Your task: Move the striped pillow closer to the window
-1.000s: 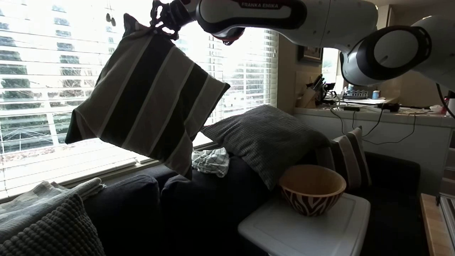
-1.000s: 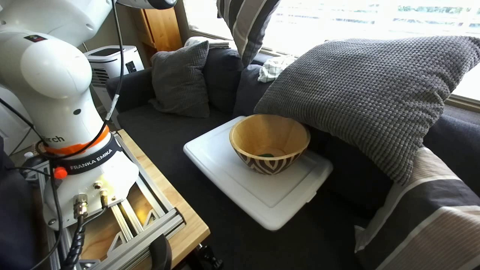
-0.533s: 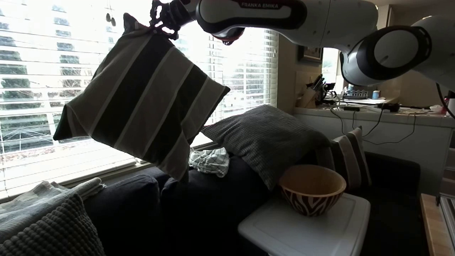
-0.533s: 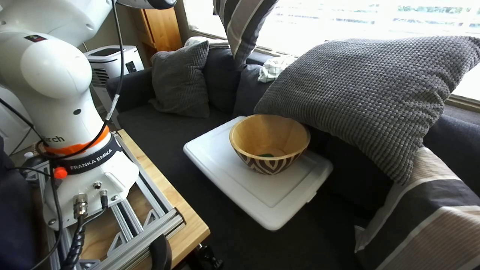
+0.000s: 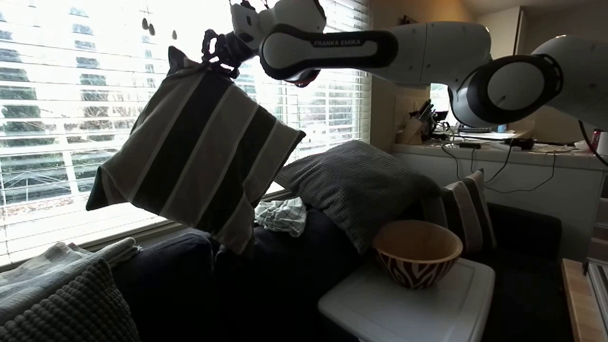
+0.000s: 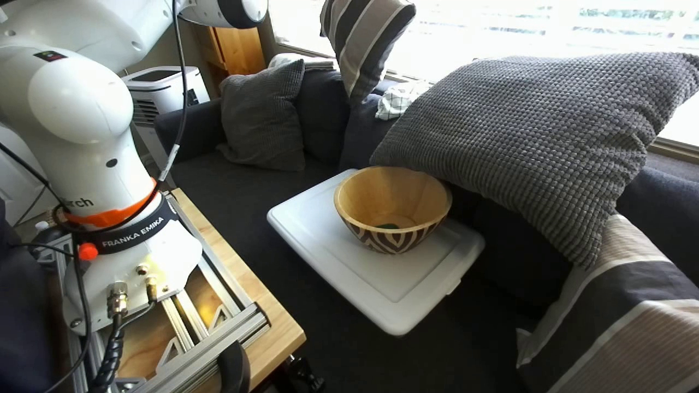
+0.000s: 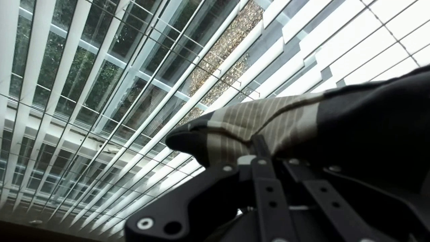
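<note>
The striped pillow hangs by its upper edge from my gripper in front of the window. My gripper is shut on a pinched fold of the pillow, with one dark corner sticking out beyond the fingers. In an exterior view the pillow's lower half shows, while the gripper is out of that frame. The pillow's lowest corner overlaps the sofa back in both exterior views; I cannot tell whether they touch. The window with white slat blinds lies behind the pillow and fills much of the wrist view.
A ribbed grey cushion leans on the sofa back beside a checked cloth. A wooden bowl stands on a white lid. A second striped pillow rests on the sofa. Pull cords dangle by the blinds.
The pillow first swings slightly left in an exterior view. Then my gripper and arm come down with the pillow, which now hangs lower before the window. The grip stays on its edge.
</note>
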Controlling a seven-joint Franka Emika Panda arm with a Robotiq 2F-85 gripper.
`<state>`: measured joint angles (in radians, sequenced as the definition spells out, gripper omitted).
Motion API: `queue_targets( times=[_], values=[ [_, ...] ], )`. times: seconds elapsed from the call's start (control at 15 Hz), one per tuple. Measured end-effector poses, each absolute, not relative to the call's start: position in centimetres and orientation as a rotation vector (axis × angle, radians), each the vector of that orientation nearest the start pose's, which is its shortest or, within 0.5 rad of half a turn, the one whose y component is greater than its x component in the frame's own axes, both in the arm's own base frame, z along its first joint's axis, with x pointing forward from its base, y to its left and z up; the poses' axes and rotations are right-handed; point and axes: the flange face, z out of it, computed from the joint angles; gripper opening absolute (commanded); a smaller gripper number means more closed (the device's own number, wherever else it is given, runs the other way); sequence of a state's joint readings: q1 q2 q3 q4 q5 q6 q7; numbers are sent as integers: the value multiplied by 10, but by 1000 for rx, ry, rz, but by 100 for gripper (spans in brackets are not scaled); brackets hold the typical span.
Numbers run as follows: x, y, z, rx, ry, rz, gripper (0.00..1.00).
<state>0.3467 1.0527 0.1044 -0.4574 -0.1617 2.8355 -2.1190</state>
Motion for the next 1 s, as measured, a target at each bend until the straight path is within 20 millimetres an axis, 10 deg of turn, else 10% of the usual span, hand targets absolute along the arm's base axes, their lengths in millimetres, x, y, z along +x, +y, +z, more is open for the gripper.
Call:
queue_targets(
  times=[0.8, 1.0],
  values=[
    [757, 303, 566, 314, 1672, 828, 1],
    [755, 313, 542, 243, 1641, 810, 29]
  ],
)
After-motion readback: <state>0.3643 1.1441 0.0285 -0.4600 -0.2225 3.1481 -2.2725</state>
